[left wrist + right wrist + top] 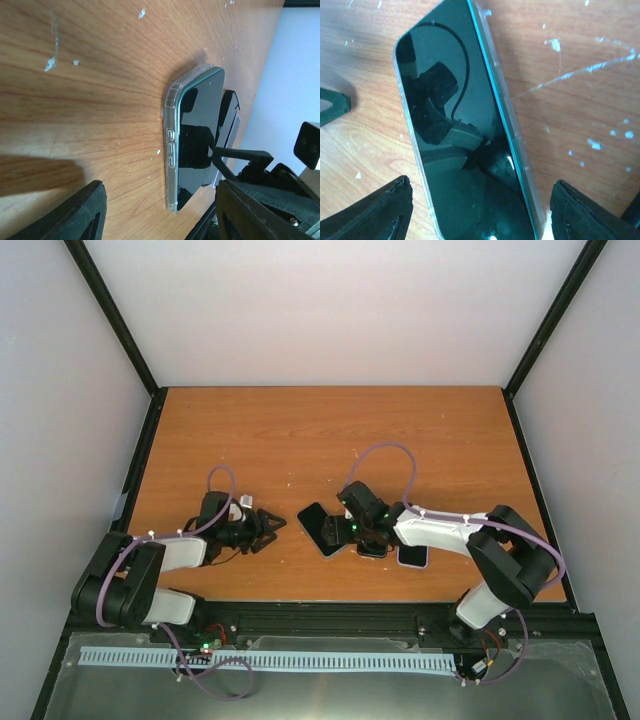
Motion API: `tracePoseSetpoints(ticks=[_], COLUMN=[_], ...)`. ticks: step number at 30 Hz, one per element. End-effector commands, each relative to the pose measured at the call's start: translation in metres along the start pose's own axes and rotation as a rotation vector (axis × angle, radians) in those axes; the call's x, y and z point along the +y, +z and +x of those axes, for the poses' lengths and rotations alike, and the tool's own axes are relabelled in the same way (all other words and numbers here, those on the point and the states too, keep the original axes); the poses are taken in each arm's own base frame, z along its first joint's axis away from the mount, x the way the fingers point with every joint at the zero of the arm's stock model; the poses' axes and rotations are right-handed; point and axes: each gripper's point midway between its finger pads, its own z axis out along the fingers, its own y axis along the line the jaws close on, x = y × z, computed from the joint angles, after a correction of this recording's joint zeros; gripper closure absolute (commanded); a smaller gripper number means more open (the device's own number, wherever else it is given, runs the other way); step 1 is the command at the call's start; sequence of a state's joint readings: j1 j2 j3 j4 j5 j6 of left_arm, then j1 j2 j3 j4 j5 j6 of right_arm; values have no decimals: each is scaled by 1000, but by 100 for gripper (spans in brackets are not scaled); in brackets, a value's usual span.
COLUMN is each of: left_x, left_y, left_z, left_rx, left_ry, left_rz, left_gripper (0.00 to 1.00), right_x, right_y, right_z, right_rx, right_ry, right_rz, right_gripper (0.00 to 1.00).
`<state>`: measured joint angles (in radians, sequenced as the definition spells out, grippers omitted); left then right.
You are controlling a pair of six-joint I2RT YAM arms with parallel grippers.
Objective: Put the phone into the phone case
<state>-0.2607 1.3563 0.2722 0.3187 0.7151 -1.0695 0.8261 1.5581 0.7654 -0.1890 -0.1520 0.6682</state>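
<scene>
Wooden counter (300,440) carries the dark phone (455,130), lying flat in its clear case (170,142). We see the right tool (480,200) spread wide astride the phone, gripping nothing; the left tool (160,192) sits near it, likewise parted and empty.

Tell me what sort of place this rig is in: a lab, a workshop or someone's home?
Most likely a purpose-built lab test cell: plain white panel walls held by black frame posts enclose a wooden tabletop, and a slotted cable duct runs along the near edge.
</scene>
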Motion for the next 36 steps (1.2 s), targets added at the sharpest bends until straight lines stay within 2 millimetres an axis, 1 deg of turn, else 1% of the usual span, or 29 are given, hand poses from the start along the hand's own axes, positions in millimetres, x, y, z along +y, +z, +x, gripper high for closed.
tracePoseSetpoints(ticks=[1, 2, 4, 8, 11, 18, 23, 26, 30, 33, 36], left_x=[-18, -17, -16, -13, -6, -1, 3, 5, 8, 8, 8], left_y=[4, 4, 3, 4, 5, 10, 16, 21, 28, 30, 29], left_z=[-6, -6, -5, -5, -8, -2, 6, 12, 22, 26, 27], left_rx=[-7, -8, -10, -12, -24, 9, 42, 66, 102, 113, 117], left_ry=[38, 37, 38, 41, 46, 39, 36, 34, 27, 17, 18], left_rz=[43, 41, 39, 28, -4, 14, 21, 26, 32, 49, 54], left_gripper=[40, 40, 40, 41, 44, 50, 57, 61, 66, 70, 70], right_x=[-3, -2, 4, 6, 14, 36, 52, 56, 63, 73, 86], right_y=[3, 5, 11, 25, 31, 32, 38, 42, 40, 34, 25], right_z=[-16, -17, -19, -13, -6, 2, 1, 0, -6, -12, -15], right_rx=[-26, -24, -19, 17, 52, 85, 97, 93, 75, 65, 59], right_ry=[-32, -39, -68, -80, -70, -2, 71, 107, 142, 163, 183], right_rz=[41, 41, 9, -13, -76, -223, -329, -356, -394, -457, -537], right_gripper=[26, 25, 25, 25, 25, 25, 26, 26, 27, 27, 27])
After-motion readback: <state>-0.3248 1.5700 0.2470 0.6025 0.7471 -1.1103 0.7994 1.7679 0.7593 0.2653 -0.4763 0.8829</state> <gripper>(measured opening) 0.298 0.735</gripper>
